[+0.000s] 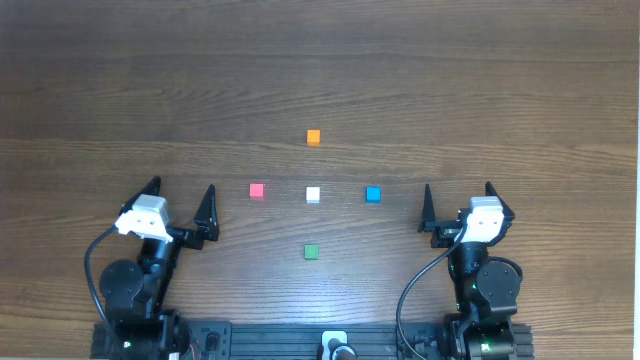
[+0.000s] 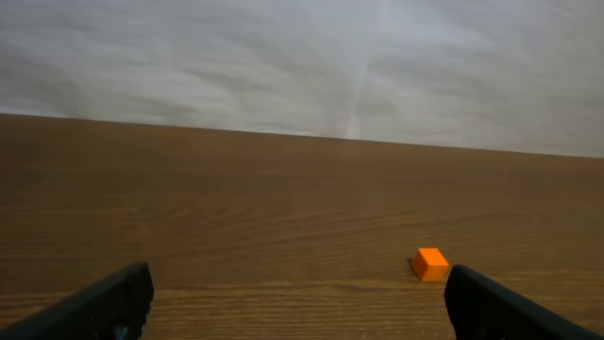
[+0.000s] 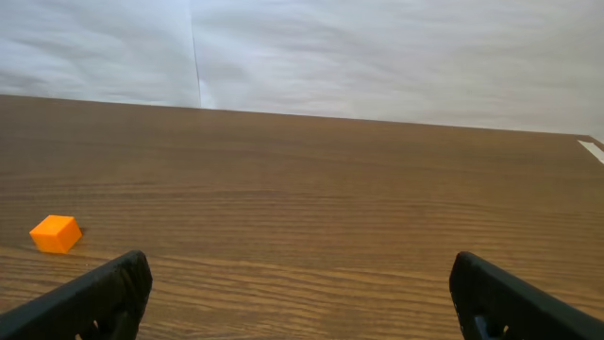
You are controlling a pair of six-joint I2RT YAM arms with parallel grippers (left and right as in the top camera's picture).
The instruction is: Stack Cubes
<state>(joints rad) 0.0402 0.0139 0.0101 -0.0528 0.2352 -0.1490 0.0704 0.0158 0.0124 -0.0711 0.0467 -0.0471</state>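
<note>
We see the small orange cube [image 1: 313, 137], pink cube [image 1: 257, 190], white cube [image 1: 313, 194], blue cube [image 1: 373, 193] and green cube [image 1: 311, 252] apart in a cross on the wooden table [image 1: 500, 80]. The left gripper [image 1: 182, 186] and right gripper [image 1: 458, 186] flank them, fingers [image 2: 104, 307] wide open and empty. An off-centre pinch would probably flick one away.

orange cube [image 1: 313, 137]: farthest out, alone
pink cube [image 1: 257, 190]: left of the middle row
white cube [image 1: 313, 194]: centre
blue cube [image 1: 373, 193]: right
green cube [image 1: 311, 252]: nearest
all: flat, apart, unstacked
</note>
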